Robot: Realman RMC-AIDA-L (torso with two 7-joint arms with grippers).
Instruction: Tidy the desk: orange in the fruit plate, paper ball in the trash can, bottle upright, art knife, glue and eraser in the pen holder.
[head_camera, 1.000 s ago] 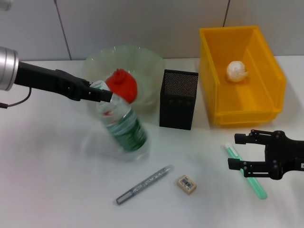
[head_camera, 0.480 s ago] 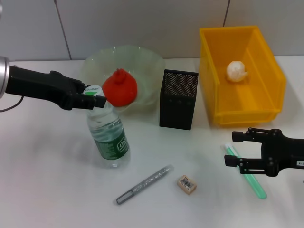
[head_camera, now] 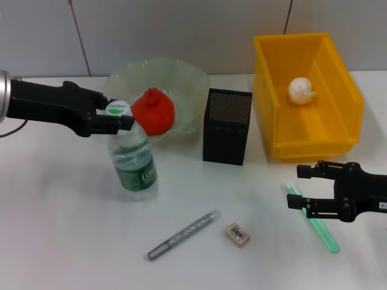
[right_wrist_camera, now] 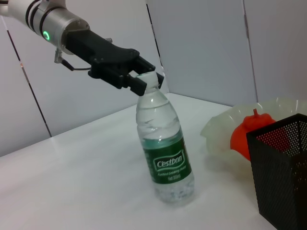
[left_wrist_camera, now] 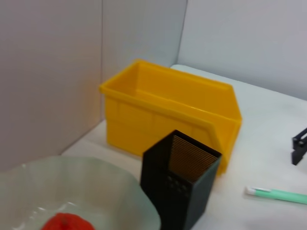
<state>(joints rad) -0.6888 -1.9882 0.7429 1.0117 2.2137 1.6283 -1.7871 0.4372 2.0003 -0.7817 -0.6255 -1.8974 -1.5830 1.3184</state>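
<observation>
The bottle (head_camera: 133,162) stands upright on the table, in front of the fruit plate (head_camera: 181,78). My left gripper (head_camera: 117,114) is shut on its cap and neck, which also shows in the right wrist view (right_wrist_camera: 145,80) above the bottle's green label (right_wrist_camera: 169,165). The orange (head_camera: 154,111) lies in the fruit plate. The paper ball (head_camera: 301,89) lies in the trash can (head_camera: 338,130). The pen holder (head_camera: 227,127) stands between them. The eraser (head_camera: 237,234) and a silver pen-shaped tool (head_camera: 184,234) lie at the front. My right gripper (head_camera: 297,188) is open over a green stick (head_camera: 317,226).
The left wrist view shows the trash can (left_wrist_camera: 168,112), the pen holder (left_wrist_camera: 180,184), the fruit plate's rim (left_wrist_camera: 110,179), the green stick (left_wrist_camera: 278,195) and a wall close behind. The table's front left is bare white surface.
The bottle has gone from tilted to upright under my left gripper, which drew back to the left with the cap. My right gripper has barely moved.
</observation>
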